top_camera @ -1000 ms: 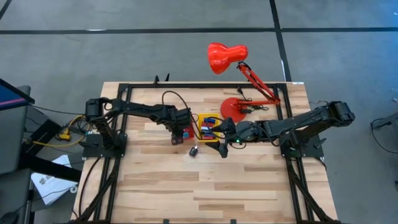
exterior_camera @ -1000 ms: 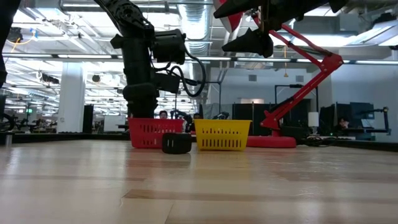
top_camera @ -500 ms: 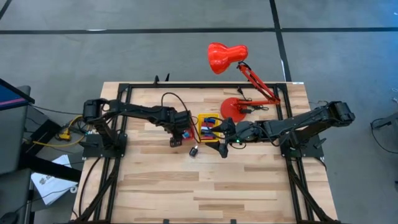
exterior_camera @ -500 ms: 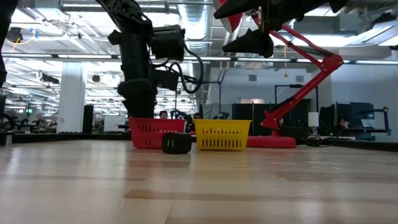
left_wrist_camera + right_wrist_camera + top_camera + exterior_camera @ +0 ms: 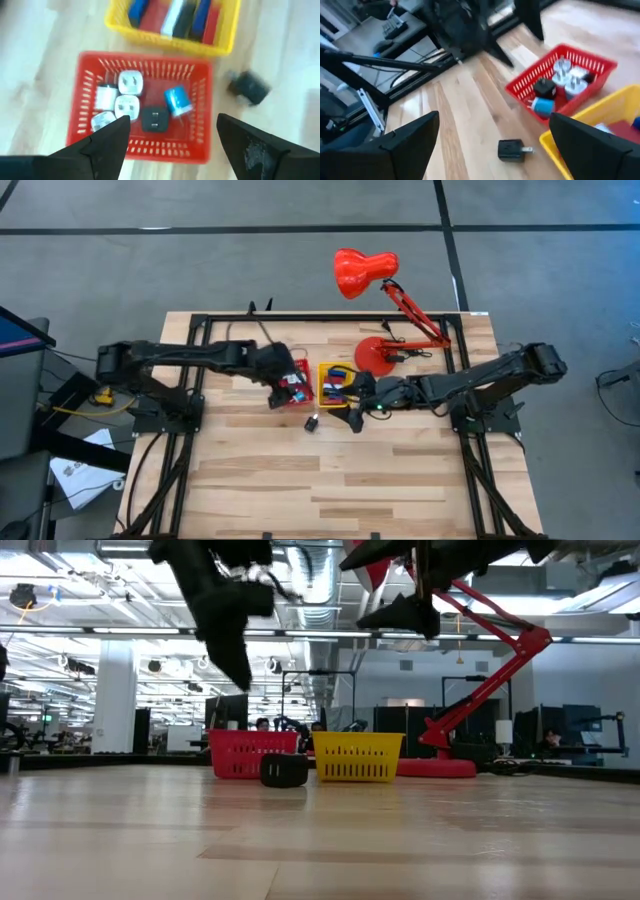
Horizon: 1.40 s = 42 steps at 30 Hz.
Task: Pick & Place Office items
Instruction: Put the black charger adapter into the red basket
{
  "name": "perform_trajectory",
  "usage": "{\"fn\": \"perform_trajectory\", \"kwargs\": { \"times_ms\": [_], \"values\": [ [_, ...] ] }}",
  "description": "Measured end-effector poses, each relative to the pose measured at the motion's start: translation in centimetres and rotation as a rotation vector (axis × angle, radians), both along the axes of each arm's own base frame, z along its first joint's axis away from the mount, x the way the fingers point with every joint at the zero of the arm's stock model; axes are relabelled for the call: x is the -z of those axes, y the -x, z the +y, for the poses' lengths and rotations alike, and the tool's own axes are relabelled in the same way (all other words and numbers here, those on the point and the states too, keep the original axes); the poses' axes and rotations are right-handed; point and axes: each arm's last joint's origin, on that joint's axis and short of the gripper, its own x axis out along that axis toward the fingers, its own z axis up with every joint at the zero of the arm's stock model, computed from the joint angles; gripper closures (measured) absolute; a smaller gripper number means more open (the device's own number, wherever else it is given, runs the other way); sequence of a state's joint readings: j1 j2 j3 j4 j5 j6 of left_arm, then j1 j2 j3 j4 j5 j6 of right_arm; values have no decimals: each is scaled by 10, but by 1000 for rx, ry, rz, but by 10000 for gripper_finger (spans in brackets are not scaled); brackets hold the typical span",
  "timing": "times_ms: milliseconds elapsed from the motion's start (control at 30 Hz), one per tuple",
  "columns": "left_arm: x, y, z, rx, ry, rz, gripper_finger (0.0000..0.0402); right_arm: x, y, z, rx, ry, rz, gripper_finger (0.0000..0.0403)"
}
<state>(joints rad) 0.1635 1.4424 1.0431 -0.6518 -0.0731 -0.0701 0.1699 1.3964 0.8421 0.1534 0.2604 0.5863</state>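
A red bin (image 5: 142,117) holds white plugs (image 5: 129,82), a black plug (image 5: 154,120) and a blue piece (image 5: 177,99). To its right, the yellow bin (image 5: 338,386) holds several blue, red, white and black office items (image 5: 175,17). One black plug (image 5: 312,422) lies flat on the table just near of the two bins. My left gripper (image 5: 172,122) hangs open above the red bin's left side, with nothing between its fingers (image 5: 240,670). My right gripper (image 5: 494,117) hovers open over the yellow bin's near right corner, high above the table (image 5: 400,612).
A big red desk lamp (image 5: 385,310) stands on its round base at the table's far right, its head past the far edge. Black frame rails (image 5: 330,317) run along the table's far, left and right sides. Bare wood lies near of the bins.
My left gripper has risen out of the red bin, clear of its rim, and drawn a little toward the table's left edge. The items in the bin lie where they were. The black plug on the table has not moved.
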Motion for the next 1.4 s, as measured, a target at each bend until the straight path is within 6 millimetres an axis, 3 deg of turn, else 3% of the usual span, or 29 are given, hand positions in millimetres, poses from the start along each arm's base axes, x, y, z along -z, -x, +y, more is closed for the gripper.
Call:
{"fn": "perform_trajectory", "kwargs": {
  "times_ms": [267, 433, 600, 800, 967, 1400],
  "values": [
    [-28, 25, -18, -49, 35, -363, 108, 18, -29, 16, -13, -109, -107, 33],
    [-29, 47, -32, -67, 100, -432, 108, 36, -49, 23, -14, -96, 98, 36],
    [-36, 63, -46, -46, 146, -559, 108, 40, -79, 37, -113, 100, 300, 48],
    [-31, 73, -57, -17, 178, -596, 108, 65, -113, 50, -201, 244, 442, 64],
    [-16, 75, -64, -17, 197, -551, 108, 91, -120, 50, -157, 279, 578, 77],
    [-13, 72, -69, -4, 185, -543, 108, 105, -131, 38, -114, 194, 572, 83]
  ]
}}
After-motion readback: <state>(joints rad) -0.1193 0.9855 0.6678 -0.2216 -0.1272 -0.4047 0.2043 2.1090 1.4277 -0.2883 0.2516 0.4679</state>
